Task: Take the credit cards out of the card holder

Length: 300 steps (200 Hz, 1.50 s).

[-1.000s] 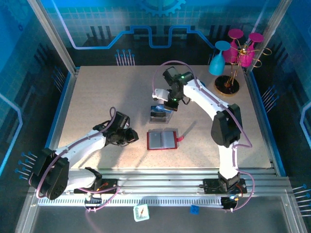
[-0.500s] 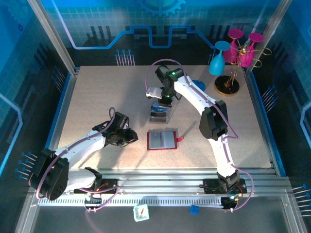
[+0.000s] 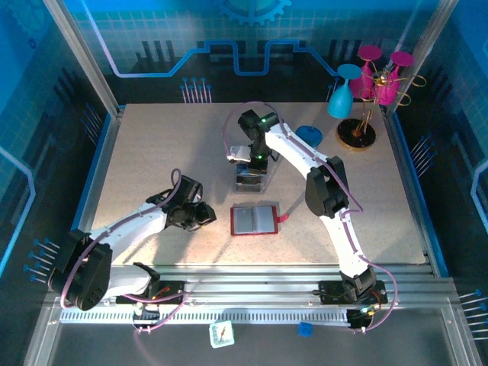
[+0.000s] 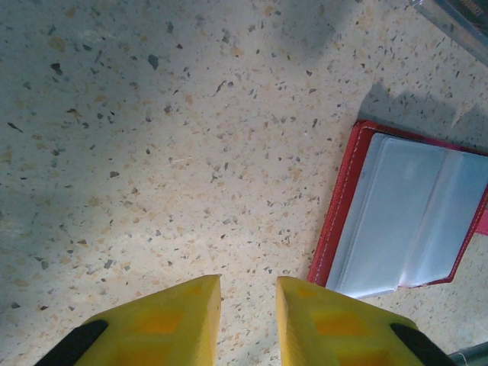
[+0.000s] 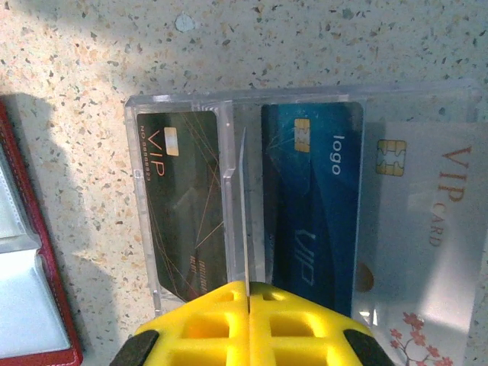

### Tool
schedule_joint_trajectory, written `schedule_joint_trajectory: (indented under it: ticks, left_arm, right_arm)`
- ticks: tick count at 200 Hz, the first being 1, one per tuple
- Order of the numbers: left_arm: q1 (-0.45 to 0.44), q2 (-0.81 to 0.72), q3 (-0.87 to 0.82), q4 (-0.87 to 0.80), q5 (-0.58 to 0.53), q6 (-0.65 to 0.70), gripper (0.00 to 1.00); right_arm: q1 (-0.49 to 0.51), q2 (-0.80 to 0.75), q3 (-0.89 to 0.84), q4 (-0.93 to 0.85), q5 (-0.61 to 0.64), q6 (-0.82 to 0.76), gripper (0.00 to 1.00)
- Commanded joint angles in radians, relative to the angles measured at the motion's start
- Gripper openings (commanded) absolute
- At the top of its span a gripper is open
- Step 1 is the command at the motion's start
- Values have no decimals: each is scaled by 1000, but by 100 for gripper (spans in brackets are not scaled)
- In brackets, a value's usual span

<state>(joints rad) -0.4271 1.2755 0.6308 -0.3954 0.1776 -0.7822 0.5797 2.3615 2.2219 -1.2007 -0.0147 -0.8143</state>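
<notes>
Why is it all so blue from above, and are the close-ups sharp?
Top view: blue glowing walls surround a beige table with soft shadows. Left wrist view: speckles crisp, a grey shadow above the red card holder, pale sheen on its pockets. Right wrist view: lettering on the black card and blue card reads clearly; the clear box shows faint glare.

The counter is matt, speckled and stone-like, and at four o'clock of my left tool the card holder has a stitched red leathery cover with glossy greyish plastic pockets. My tools' fingers are matt yellow plastic. My right tool pinches a thin pale card edge-on above the clear glossy plastic box, which holds smooth, shiny credit cards.
</notes>
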Motion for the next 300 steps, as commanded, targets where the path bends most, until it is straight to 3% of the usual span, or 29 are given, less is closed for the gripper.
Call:
schedule_joint_trajectory:
  ticks: [1, 59, 155, 205, 300]
  left_arm:
    - [8, 13, 7, -8, 25, 23, 26]
    - [14, 2, 4, -11, 23, 26, 26]
    - [17, -4, 4, -8, 35, 25, 26]
    - [14, 33, 11, 47, 89, 25, 26]
    - [-2, 157, 69, 129, 143, 11, 25]
  right_arm:
    - [17, 23, 26, -42, -2, -18, 0]
    - [23, -25, 24, 35, 74, 29, 21]
    - [25, -192, -186, 274, 192, 77, 32]
    - [39, -296, -343, 336, 162, 182, 35]
    - [80, -548, -721, 459, 73, 525, 33]
